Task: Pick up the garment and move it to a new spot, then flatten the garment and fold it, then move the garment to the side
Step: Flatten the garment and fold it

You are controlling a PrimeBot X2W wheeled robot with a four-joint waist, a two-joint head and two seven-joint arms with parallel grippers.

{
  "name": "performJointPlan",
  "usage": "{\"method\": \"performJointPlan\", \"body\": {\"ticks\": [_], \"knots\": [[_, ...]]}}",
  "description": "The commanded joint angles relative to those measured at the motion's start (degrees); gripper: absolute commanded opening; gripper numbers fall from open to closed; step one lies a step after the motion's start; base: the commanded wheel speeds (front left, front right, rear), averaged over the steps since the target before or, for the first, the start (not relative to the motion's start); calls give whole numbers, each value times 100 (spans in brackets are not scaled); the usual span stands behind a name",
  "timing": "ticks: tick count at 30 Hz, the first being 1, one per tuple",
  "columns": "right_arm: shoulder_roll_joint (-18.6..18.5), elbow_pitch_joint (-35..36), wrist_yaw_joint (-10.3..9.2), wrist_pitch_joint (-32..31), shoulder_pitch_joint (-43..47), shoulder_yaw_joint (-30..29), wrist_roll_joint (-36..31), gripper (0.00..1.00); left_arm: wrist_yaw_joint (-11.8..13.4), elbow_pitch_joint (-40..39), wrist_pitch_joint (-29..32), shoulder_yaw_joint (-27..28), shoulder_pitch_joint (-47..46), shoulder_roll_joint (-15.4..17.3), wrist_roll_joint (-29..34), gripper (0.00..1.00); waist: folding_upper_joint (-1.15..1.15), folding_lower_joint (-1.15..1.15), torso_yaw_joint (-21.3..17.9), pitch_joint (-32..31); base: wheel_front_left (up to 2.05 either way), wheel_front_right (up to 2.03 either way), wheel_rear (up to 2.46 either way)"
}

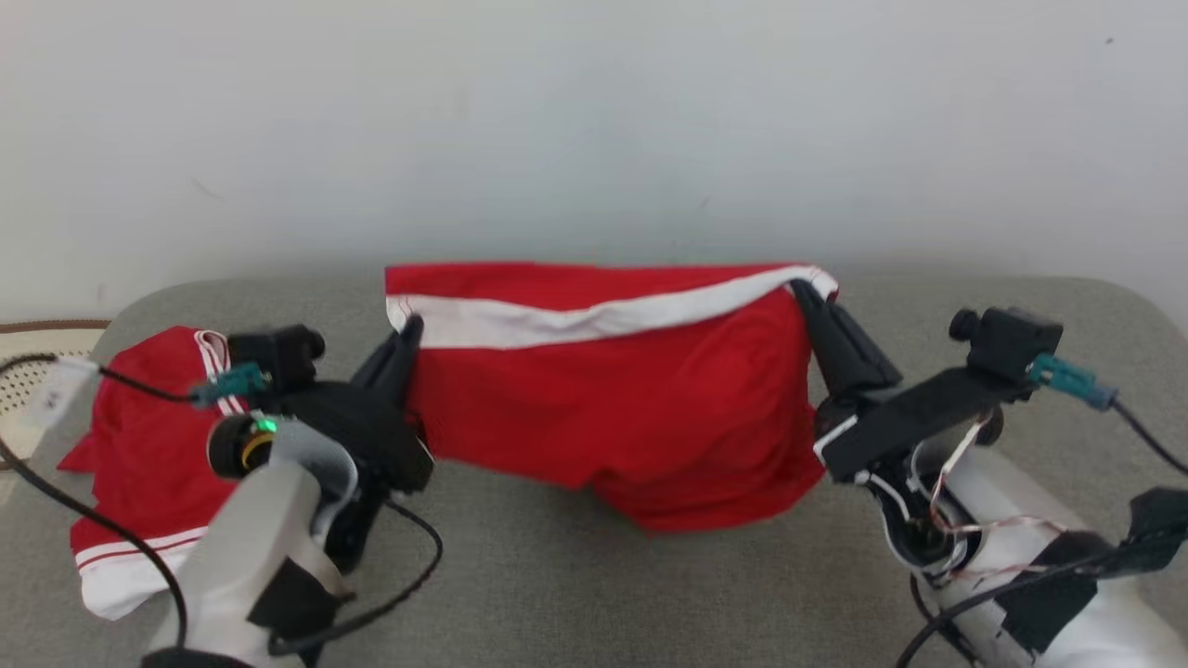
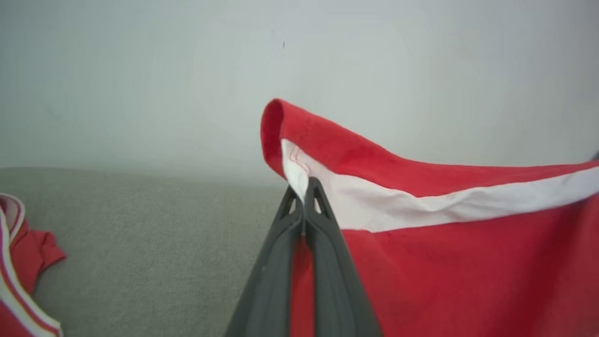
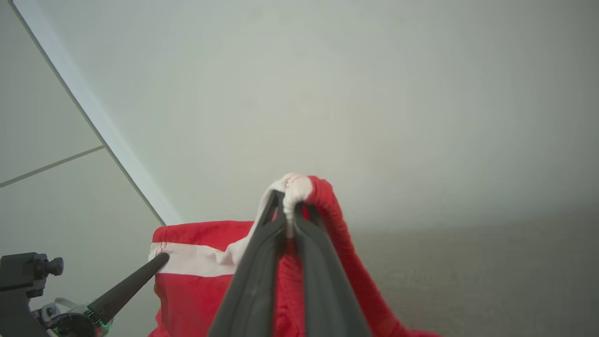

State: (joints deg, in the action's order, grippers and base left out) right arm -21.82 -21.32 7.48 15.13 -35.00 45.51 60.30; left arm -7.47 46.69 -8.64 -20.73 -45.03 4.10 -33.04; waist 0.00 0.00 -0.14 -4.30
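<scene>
The garment is a red piece with a white band along its top edge, stretched between my two grippers and hanging above the grey surface. My left gripper is shut on its upper left corner, pinching the white band where the cloth starts. My right gripper is shut on the upper right corner, where white and red cloth bunches over the fingertips. The garment's lower edge sags towards the surface at the middle right. The left gripper also shows in the right wrist view.
A second red garment with white stripes lies crumpled at the left of the grey surface, behind my left arm; its edge shows at the lower left. A pale wall rises right behind the surface. Cables trail by both forearms.
</scene>
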Motion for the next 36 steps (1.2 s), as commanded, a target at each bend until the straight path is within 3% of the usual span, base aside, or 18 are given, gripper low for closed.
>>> {"method": "performJointPlan", "body": {"ticks": [1,6,12,16,22,27,30,36], "knots": [[-76,-71,3,1,-272,2,105,0,1,-119,215,-187,-213,246,-309,0,0,0,91,-35,0,0,0],[-153,-409,3,1,-1032,103,351,0,-1,-618,1141,-523,-851,615,-1811,0,0,0,190,-2,0,0,0],[-186,-842,3,1,-1711,328,619,0,0,-1179,2330,-401,-1349,920,-3634,0,0,0,253,83,0,0,0],[-223,-1082,3,1,-1921,432,761,0,-2,-1377,3117,-277,-1492,1091,-4526,0,0,0,270,171,0,0,0],[-235,-1261,3,1,-1958,544,1002,0,-2,-1536,3999,40,-1279,1010,-5684,0,0,0,278,392,0,0,0],[-346,-1381,3,-3,-2161,714,1261,0,-3,-1571,4407,708,-1292,807,-6720,0,0,0,244,641,0,0,0],[-416,-1431,3,-2,-2356,769,1332,0,-2,-1588,4360,1008,-1500,743,-6948,0,0,0,223,874,0,0,0],[-371,-1603,3,-1,-3133,854,1296,0,-3,-1673,4010,814,-2049,768,-6198,0,0,0,166,1541,0,0,0]]}}
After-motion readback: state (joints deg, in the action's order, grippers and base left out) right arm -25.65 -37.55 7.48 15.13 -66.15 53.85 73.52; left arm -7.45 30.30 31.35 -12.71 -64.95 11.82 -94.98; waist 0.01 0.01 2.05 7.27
